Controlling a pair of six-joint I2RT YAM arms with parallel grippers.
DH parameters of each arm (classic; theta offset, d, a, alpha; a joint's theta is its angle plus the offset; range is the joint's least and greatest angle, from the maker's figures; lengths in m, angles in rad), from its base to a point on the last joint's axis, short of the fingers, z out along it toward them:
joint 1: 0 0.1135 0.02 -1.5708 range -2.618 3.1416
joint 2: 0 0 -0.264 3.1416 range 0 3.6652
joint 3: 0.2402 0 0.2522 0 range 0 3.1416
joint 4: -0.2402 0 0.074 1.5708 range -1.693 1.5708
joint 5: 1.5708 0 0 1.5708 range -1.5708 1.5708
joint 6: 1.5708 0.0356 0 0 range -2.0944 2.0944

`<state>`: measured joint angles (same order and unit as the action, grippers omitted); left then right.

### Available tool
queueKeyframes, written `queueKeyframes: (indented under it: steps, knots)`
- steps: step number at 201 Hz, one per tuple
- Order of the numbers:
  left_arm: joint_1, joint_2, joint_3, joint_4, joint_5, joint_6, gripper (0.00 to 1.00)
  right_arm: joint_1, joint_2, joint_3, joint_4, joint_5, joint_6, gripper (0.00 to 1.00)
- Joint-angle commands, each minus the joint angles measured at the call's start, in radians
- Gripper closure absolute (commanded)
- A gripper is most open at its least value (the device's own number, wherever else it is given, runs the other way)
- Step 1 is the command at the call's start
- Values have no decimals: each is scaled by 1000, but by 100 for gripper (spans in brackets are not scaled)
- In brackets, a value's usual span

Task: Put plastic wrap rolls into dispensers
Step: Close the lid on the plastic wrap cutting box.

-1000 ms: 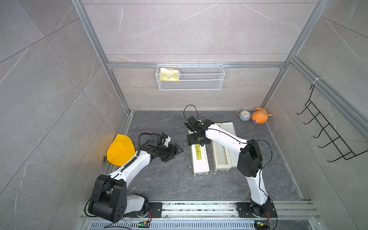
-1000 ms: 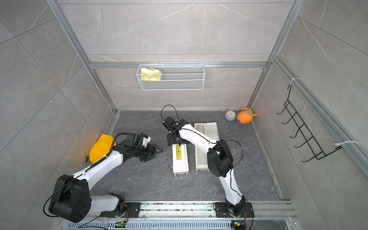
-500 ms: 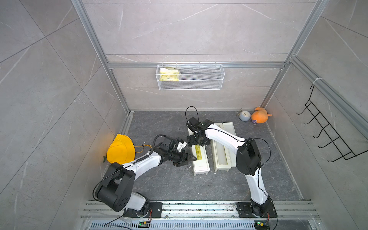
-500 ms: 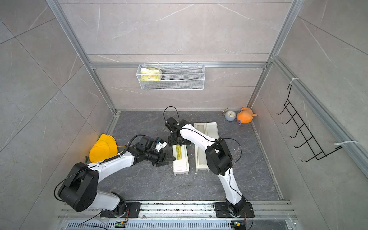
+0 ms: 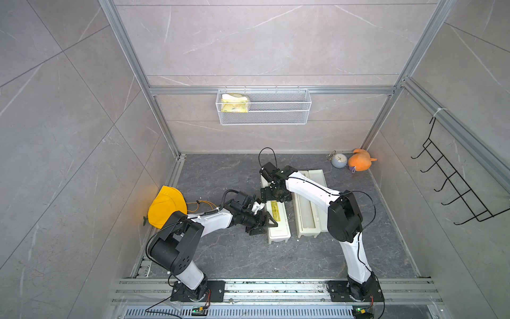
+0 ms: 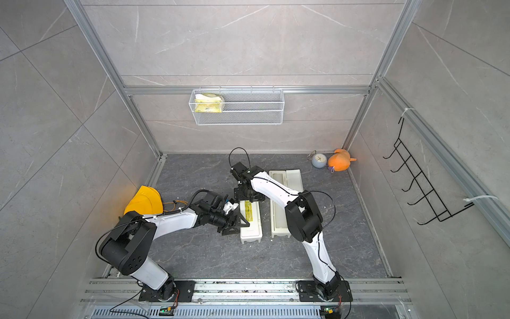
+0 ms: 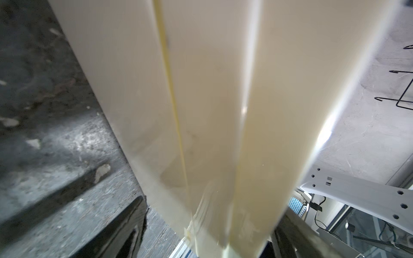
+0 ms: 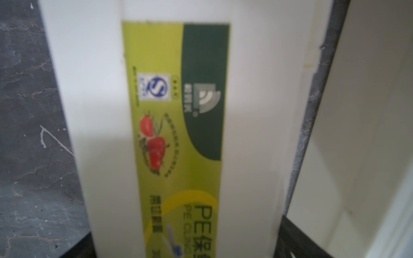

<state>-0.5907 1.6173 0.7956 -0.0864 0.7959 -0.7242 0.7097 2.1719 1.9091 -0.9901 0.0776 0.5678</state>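
Note:
Two cream dispensers lie side by side on the dark floor. The left dispenser point(image 5: 278, 221) point(image 6: 249, 221) is closed, with its yellow-green label point(image 8: 178, 125) facing up. My right gripper point(image 5: 276, 194) point(image 8: 190, 245) straddles its far end, with both fingers against its sides. My left gripper point(image 5: 263, 225) point(image 7: 207, 236) reaches in from the left near the front end, and the box point(image 7: 212, 111) fills the gap between its fingers. The right dispenser point(image 5: 298, 221) point(image 6: 276, 229) lies open with its lid point(image 5: 317, 176) folded out. A pale plastic wrap roll point(image 5: 306, 212) seems to lie in its trough.
A yellow cap point(image 5: 165, 207) lies by the left wall. An orange plush toy point(image 5: 360, 163) and a small clock point(image 5: 339, 160) sit in the back right corner. A wire basket point(image 5: 281, 116) hangs on the back wall. A black hook rack point(image 5: 455, 190) hangs on the right wall.
My left arm swung right across the floor from near the yellow cap to the closed dispenser's left side. The right gripper stayed on that dispenser's far end.

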Motion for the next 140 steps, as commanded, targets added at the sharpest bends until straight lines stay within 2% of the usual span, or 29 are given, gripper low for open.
queueKeyframes:
  steps: [1,15,39,95,108,140]
  knots:
    - [-9,36,21,7,-19,8,23,5,16,1,49,-11,23,6]
    - [-6,37,11,4,-20,2,27,5,11,-2,50,-11,22,4]
    - [-4,13,3,-9,-23,10,28,5,3,-6,56,-18,20,1]
    - [8,39,-19,8,-35,0,31,-3,-37,-12,37,-6,-27,0]
    - [13,43,-29,8,-39,0,32,-21,-82,-56,55,-22,-35,0]
    - [23,47,-48,14,-38,0,33,-68,-216,-230,172,-151,-40,0]
